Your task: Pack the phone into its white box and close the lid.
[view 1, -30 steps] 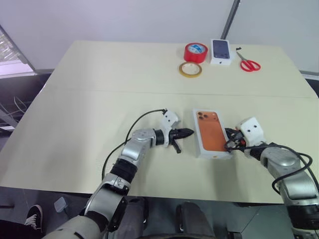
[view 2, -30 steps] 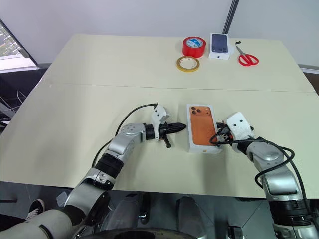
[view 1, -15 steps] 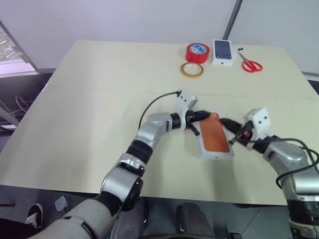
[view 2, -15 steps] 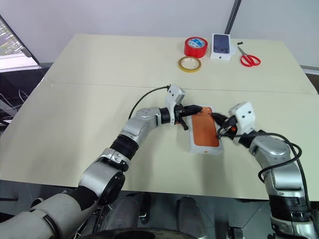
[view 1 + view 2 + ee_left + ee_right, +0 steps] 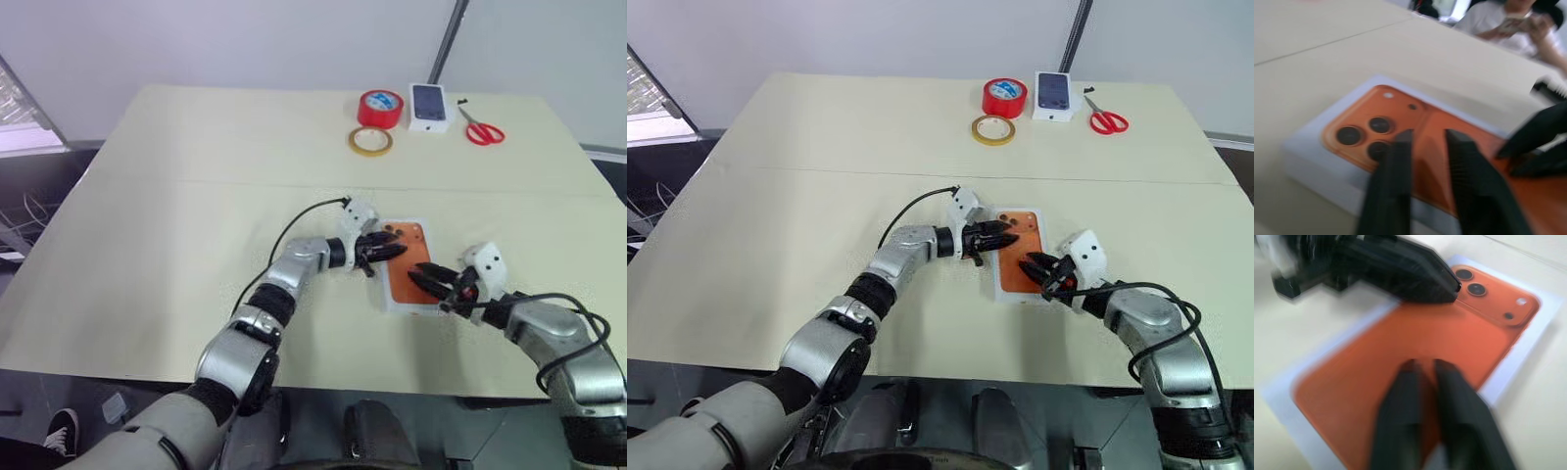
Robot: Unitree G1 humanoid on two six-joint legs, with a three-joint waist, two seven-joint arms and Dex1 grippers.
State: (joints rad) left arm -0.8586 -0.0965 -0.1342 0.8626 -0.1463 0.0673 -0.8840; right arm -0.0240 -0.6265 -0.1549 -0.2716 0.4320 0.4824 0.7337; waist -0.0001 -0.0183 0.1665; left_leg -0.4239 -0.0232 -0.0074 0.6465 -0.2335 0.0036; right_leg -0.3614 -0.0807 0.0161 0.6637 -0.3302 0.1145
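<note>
Phone [image 5: 408, 257]: orange, pictured on lid of closed white box [image 5: 1000, 290]; white rim shows all round it. Sits mid worktop [image 5: 176, 225], toward robot's right.
Left pincer [image 5: 395, 249]: over pictured phone's camera end, pointing across it; fingers a narrow gap apart, holding nothing. Contact w/ box: can't tell.
Right pincer [image 5: 421, 279]: over box's near end, aimed toward left pincer; fingers part open, holding nothing.
Step in hand: handling closed box, by my read. Both pincers at the box, one per end, jaws opening.
Lid: on the box; closing done.
Next move calls for: both pincers lifting clear w/o dragging box.
Risk: box light, could skid if pushed sideways.
Edges: box well in from every worktop edge; near edge is the closest.
Open room: wide bare worktop to robot's left and ahead of box.
Far clutter: red tape roll [image 5: 381, 107], yellow tape ring [image 5: 371, 141], small carton [image 5: 429, 104], scissors [image 5: 479, 128], all well apart from box, along far edge.
</note>
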